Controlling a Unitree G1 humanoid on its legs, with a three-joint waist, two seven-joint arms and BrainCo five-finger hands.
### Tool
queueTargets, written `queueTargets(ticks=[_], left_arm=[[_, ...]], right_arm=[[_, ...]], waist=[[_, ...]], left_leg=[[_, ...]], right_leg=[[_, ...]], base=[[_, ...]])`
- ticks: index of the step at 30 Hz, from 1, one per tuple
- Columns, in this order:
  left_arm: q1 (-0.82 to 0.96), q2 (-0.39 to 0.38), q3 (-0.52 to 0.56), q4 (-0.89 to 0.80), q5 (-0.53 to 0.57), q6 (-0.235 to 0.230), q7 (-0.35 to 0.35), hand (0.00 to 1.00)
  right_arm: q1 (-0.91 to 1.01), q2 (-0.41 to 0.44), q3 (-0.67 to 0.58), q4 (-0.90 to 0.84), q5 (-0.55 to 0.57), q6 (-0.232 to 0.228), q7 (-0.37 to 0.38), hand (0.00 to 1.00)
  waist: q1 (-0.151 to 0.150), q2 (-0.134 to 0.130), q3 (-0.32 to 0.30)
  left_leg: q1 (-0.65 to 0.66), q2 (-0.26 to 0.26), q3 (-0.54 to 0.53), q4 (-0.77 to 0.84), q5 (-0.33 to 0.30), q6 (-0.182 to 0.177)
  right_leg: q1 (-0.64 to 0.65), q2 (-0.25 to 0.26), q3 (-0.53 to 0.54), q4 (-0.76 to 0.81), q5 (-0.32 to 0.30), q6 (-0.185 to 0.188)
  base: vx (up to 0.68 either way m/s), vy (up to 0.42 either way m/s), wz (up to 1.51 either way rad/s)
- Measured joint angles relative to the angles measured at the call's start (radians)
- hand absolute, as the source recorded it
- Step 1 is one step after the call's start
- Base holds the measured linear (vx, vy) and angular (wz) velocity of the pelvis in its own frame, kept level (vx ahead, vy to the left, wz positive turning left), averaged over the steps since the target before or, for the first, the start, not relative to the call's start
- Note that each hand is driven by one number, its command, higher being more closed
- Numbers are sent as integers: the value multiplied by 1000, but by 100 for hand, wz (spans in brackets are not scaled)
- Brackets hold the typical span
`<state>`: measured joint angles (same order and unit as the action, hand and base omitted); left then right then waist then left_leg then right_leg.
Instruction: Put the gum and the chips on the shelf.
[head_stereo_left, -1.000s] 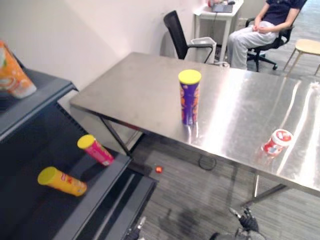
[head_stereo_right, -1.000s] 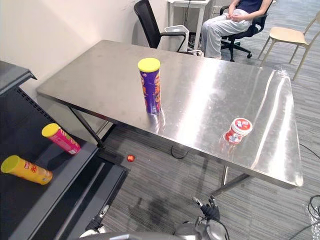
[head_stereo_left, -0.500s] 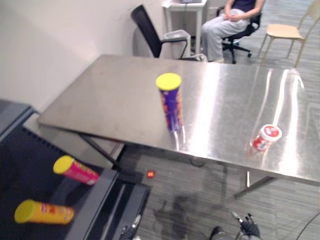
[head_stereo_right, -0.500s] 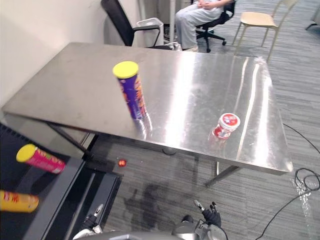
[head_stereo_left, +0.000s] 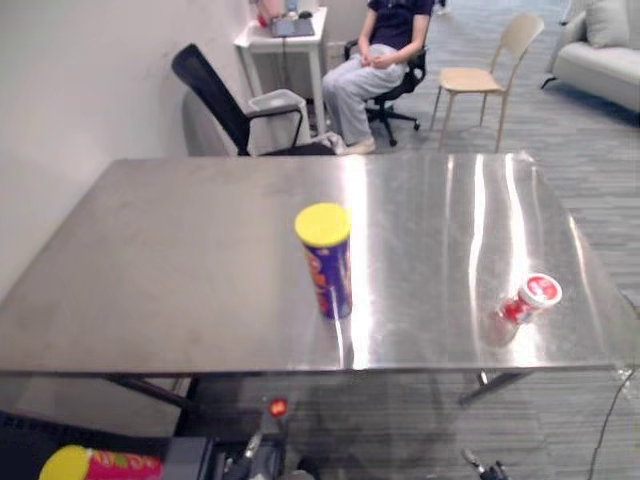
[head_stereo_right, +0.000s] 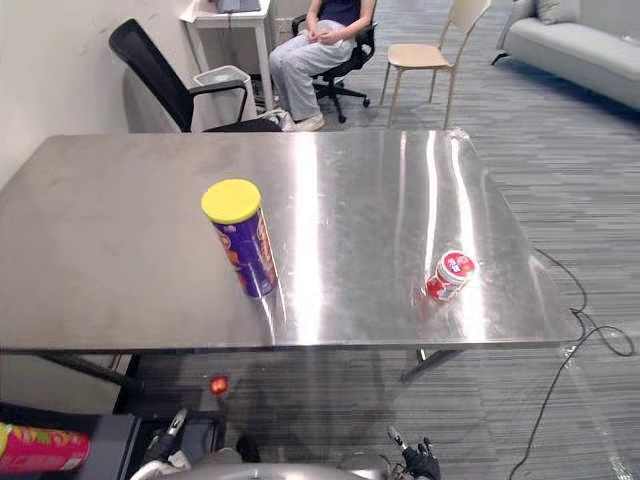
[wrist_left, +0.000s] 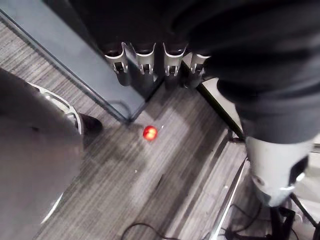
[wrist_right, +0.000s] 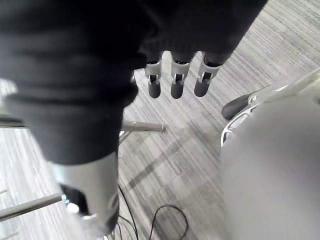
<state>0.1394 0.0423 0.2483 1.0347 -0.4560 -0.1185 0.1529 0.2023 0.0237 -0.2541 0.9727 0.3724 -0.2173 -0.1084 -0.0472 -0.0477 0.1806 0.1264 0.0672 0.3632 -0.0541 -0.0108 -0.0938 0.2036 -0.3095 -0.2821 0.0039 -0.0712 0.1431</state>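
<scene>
Fingers (wrist_right: 173, 82) hang above carpet (wrist_right: 165, 150); chips (head_stereo_right: 245, 250) on table (head_stereo_right: 100, 250).

Steel table (head_stereo_right: 100, 250) on grey carpet (head_stereo_right: 600, 200), white wall (head_stereo_right: 50, 60) beside.

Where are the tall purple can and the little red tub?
Tall purple chips can with yellow lid (head_stereo_right: 244, 247), right eye view, its purple side.
Small red-and-white gum tub (head_stereo_right: 448, 277), right eye view, its middle.

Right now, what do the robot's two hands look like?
The left hand and the right hand look alike: each has a row of slim silver fingers with dark tips. A dark ribbed cover wraps the back of each hand and the wrist.
</scene>
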Motion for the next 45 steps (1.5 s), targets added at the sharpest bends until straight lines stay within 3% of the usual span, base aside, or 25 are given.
queueTargets(ticks=[4, 8, 13, 27, 31, 37, 41, 42, 45], left_arm=[[-8, 1, -22, 51, 46, 6, -2, 0], [-7, -2, -56, 79, 46, 7, -2, 0], [-8, -6, -56, 78, 47, 13, -6, 0], [-18, -19, -13, 69, 84, 20, -21, 0], [-16, -36, -3, 58, 86, 21, -21, 0], [-12, -43, 35, 37, 86, 34, -24, 0], [-11, -41, 35, 37, 88, 36, -25, 0], [-10, -41, 35, 37, 88, 41, -25, 0], [-4, -41, 30, 32, 89, 45, -25, 0]], right_arm=[[0, 4, 3, 9, 1, -6, -16, 0], [-10, -15, 2, 52, 0, -5, -39, 0], [-12, -18, -4, 65, 0, -5, -58, 0], [-32, -14, -69, 44, 44, 2, -68, 0], [-21, -20, -144, 9, 78, 4, -92, 0], [-27, -28, -264, -100, 132, -1, -123, 0], [-38, -26, -326, -283, 167, -3, -177, 0], [-55, -40, -329, -419, 167, -6, -210, 0], [-83, -51, -332, -611, 167, -14, -262, 0]], waist=[[-6, 8, -35], [-1, 28, -80], [12, 30, -84], [28, 33, -72], [29, 50, -75], [38, 41, -87], [47, 36, -108], [47, 36, -113], [45, 37, -124]], left_leg=[[70, -18, 16, -44, 22, 7], [75, 33, 11, -44, 24, 4], [102, 62, 29, -44, 25, 3], [88, 58, 92, -52, 36, -20], [74, 65, 89, -52, 41, -21], [62, 64, 94, -52, 40, -20], [36, 62, 94, -52, 41, -22], [37, 62, 95, -52, 42, -24], [44, 65, 99, -51, 42, -24]], right_leg=[[30, 2, 29, 1, 7, 10], [33, 51, 33, 16, 12, 1], [45, 78, 46, 15, 13, 1], [4, 72, 63, -18, -3, 10], [-5, 77, 59, -10, -10, 19], [-13, 78, 70, -18, -12, 20], [-37, 77, 71, -15, -6, 13], [-38, 77, 70, -12, 0, 21], [-38, 80, 69, -1, 1, 20]], base=[[196, 26, -16], [119, -100, 7], [43, -117, -13], [-102, -47, -15], [-156, -20, 7], [0, 12, 0], [118, 12, 0], [158, 2, -1], [156, 0, 1]])
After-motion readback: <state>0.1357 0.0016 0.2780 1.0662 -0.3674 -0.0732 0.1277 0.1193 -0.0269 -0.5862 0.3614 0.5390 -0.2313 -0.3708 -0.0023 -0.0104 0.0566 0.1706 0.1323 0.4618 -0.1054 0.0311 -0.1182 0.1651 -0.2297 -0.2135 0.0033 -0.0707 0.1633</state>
